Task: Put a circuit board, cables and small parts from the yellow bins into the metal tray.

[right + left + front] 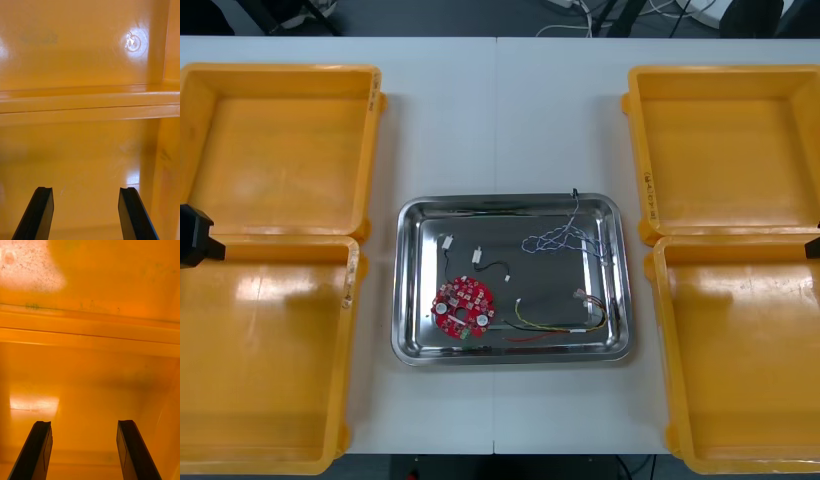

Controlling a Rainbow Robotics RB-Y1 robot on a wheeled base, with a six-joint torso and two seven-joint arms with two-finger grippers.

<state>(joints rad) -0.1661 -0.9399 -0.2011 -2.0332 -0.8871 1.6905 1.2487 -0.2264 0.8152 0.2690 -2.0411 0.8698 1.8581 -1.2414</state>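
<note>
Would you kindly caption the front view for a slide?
Metal tray holds red circuit board, cables, small metal parts; left gripper and right gripper open over yellow bins.

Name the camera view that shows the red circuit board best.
The front view: it looks steeply down on the circuit board, lying whole in the near left part of the metal tray. The wrist views face the floors of the yellow bins instead: the left gripper and the right gripper, both open, hang over side bins.
</note>
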